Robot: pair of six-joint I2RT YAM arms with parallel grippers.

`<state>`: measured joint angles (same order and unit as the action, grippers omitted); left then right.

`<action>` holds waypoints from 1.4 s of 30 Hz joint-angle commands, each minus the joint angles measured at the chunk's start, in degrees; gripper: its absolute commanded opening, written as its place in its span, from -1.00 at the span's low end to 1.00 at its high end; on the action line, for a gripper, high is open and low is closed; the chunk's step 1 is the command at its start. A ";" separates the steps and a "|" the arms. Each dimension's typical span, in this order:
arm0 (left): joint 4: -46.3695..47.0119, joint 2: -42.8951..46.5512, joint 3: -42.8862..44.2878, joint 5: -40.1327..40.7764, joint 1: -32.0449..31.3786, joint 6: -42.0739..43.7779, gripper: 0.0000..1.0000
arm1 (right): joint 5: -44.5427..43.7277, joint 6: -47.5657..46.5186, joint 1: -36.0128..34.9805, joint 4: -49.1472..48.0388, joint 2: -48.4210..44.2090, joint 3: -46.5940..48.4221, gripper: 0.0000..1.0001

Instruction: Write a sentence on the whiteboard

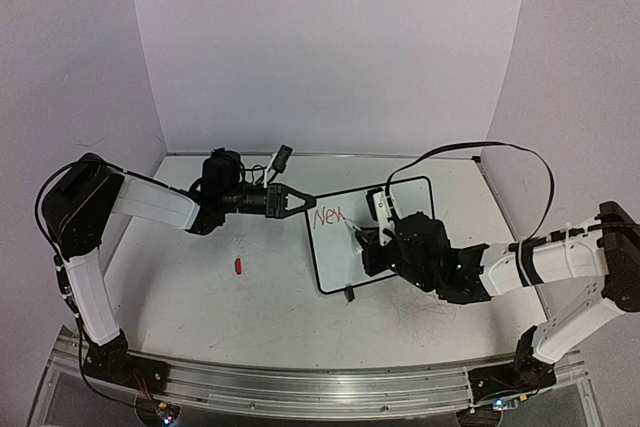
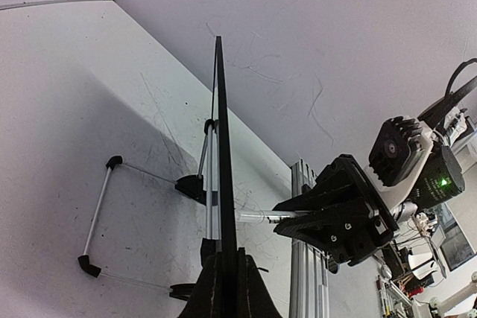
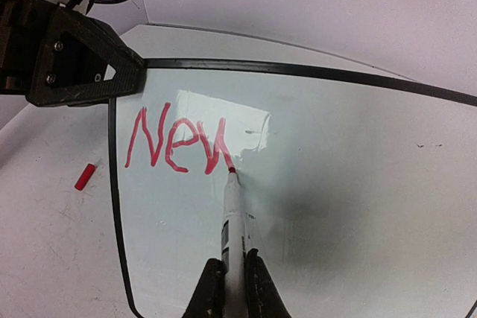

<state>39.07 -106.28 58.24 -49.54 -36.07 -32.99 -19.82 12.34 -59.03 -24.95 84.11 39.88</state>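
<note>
**Marker tip at the foot of the "w", bare board to its right**

The whiteboard (image 1: 335,257) stands propped on its feet in the middle of the table, between the two arms. The left gripper (image 1: 305,203) is clamped on its upper left corner. In the left wrist view the board is seen edge-on between those closed fingers.

The right gripper (image 3: 235,281) is pinched narrow around a marker (image 3: 232,221), whose long axis points up the board away from the wrist. Its red tip touches the surface at the bottom of the last stroke of "New" (image 3: 179,143). That letter looks one upstroke short of finished.

The writing line runs to the right, away from the left gripper and along the board's long side. The rest of that line is bare as far as the right frame edge, and so is the whole area below it. That leaves room for more words. The right arm does the writing and the left only braces. A red cap (image 1: 238,266) lies on the table well left of the board, out of the way.
</note>
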 commanded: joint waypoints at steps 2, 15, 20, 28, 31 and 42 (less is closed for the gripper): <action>0.24 -0.56 0.05 -3.32 -1.11 -1.37 -1.00 | -1.17 0.52 0.19 3.21 -0.12 -0.12 -1.00; 0.24 -0.43 -0.07 -3.33 -1.10 -1.46 -1.00 | -3.98 -2.40 0.60 2.44 1.33 3.94 -1.00; 0.29 -0.42 -0.01 -3.40 -1.10 -1.46 -1.00 | -4.63 -2.64 1.00 2.36 1.73 4.68 -1.00; 0.26 -0.24 -0.05 -3.28 -1.10 -1.37 -1.00 | -4.96 -3.53 2.13 1.84 2.46 5.86 -1.00; 0.30 -0.33 -0.11 -3.25 -1.09 -1.37 -1.00 | -5.08 -3.47 2.33 1.60 2.33 5.67 -1.00; 0.13 0.56 -0.75 -1.25 -1.17 -3.26 -1.00 | 2.81 -5.96 1.99 -4.03 -7.58 -1.03 -1.00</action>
<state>39.13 -106.28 58.24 -49.47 -36.13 -33.12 -21.09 8.51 -57.65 -24.64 83.36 42.63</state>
